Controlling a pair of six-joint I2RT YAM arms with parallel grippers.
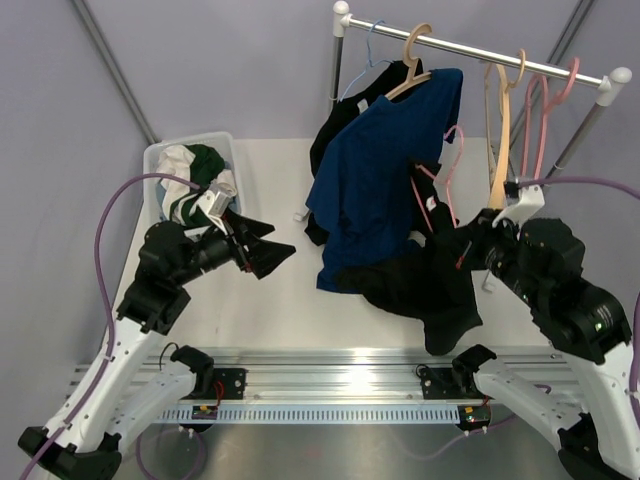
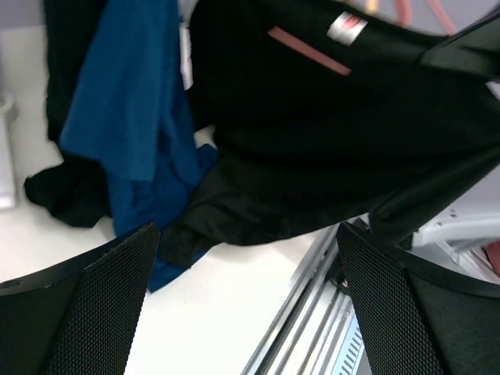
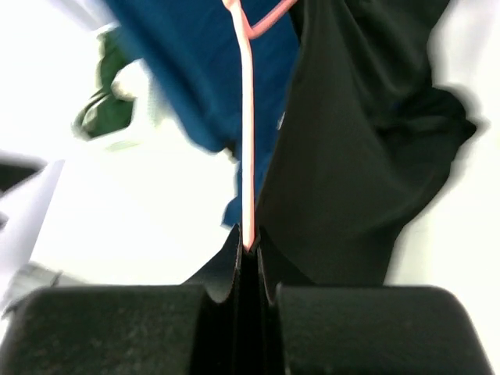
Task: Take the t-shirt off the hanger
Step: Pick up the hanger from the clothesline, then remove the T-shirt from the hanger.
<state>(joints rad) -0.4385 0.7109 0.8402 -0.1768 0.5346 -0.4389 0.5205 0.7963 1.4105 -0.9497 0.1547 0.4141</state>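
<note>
Right now the right gripper (image 3: 248,254) has its jaws pressed onto the thin pink hanger (image 3: 248,141), and the black t-shirt (image 1: 430,285) drapes from it at four o'clock in the overhead view. The left gripper (image 1: 272,248) hovers at nine o'clock, jaws spread wide. Its next move is probably to close its jaws where it is.

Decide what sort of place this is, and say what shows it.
Probably a robotics lab test cell, not a home: left arm and right arm bolted to a white table, a clothes rail holding a blue t-shirt, a bin of clothes.
</note>
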